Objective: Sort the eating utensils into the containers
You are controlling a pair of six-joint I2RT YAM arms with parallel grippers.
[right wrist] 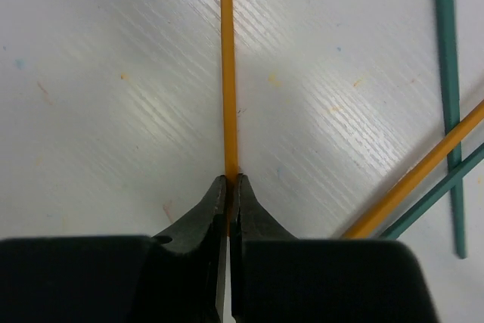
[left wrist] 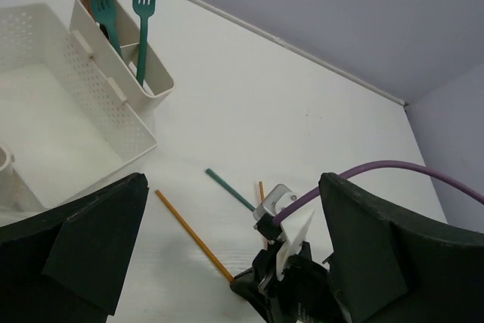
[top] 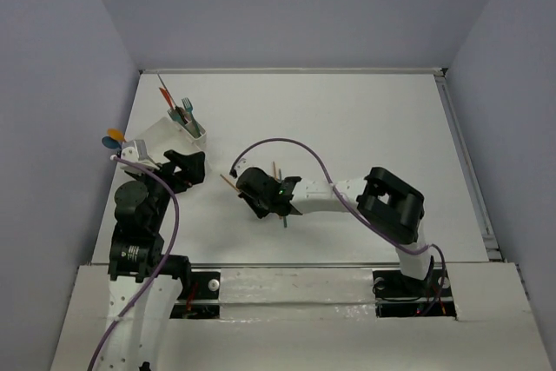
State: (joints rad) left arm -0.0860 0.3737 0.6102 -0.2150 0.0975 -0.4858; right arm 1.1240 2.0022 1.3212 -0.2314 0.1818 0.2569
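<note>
My right gripper [right wrist: 228, 181] clenches an orange stick [right wrist: 226, 73] lying on the surface [right wrist: 91, 73], its near end hidden between the jaws. My left gripper [left wrist: 231, 187] hangs released near the organiser [left wrist: 113, 122], which is partly cut off.

Orange stick [right wrist: 225, 66] is running off the top edge, its near end vanishing inside the right gripper [right wrist: 228, 181]; upright teal stick [right wrist: 448, 73] is likewise exiting above.

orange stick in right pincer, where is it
The orange stick lies on the table, centre of the right wrist view, its end in the right pincer, teal sticks to its right.
</note>
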